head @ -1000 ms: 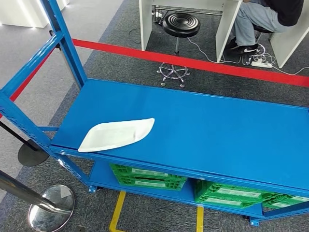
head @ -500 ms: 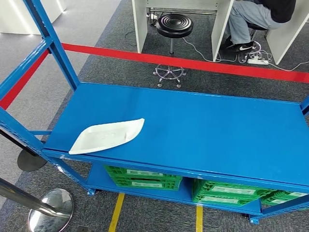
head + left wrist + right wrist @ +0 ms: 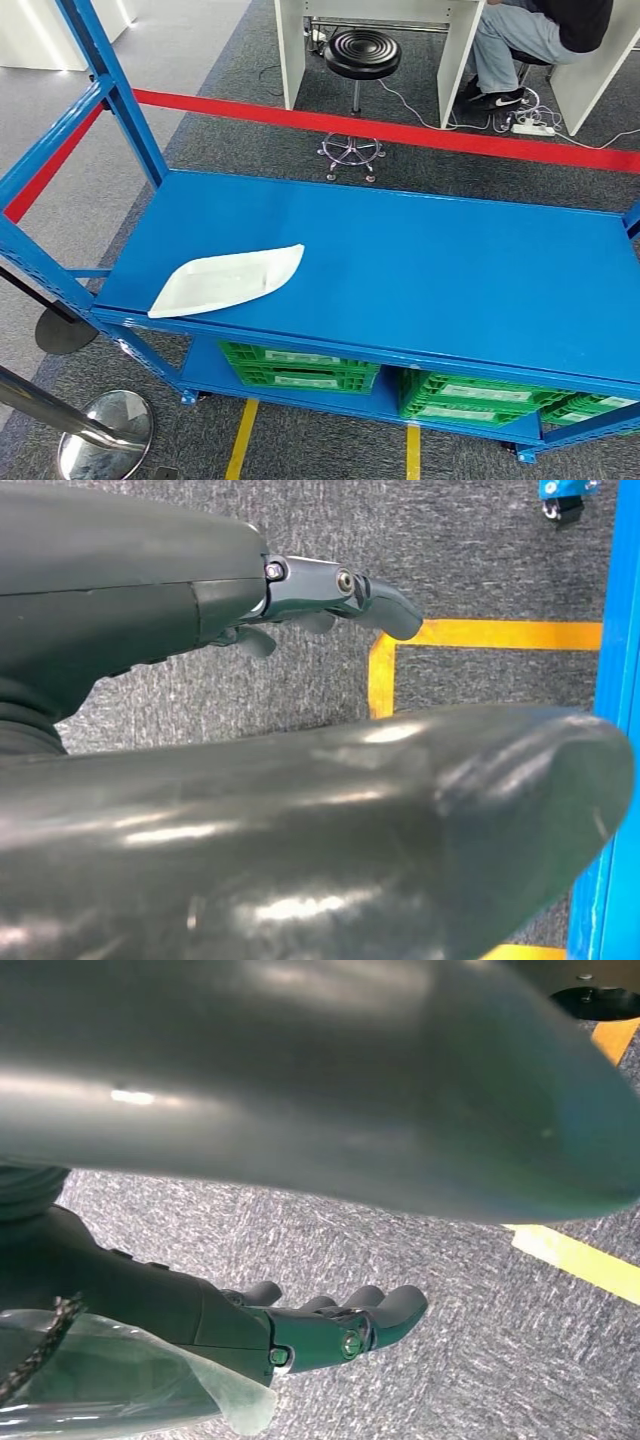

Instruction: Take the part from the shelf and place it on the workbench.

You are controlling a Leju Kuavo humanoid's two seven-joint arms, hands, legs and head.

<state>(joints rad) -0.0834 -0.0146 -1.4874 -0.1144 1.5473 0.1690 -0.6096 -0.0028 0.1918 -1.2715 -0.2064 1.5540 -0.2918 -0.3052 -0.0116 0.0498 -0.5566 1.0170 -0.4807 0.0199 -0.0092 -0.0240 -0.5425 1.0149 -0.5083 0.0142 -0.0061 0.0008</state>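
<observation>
From the head view, the white part (image 3: 226, 281) lies flat near the front left corner of the blue shelf (image 3: 423, 270), within easy reach, its long axis running along the front edge and its narrow tip pointing right and slightly away. At the left wrist, the left hand (image 3: 324, 590) hangs above carpet, fingers loosely extended, holding nothing. At the right wrist, the right hand (image 3: 332, 1325) hangs likewise, gently curled and empty.
</observation>
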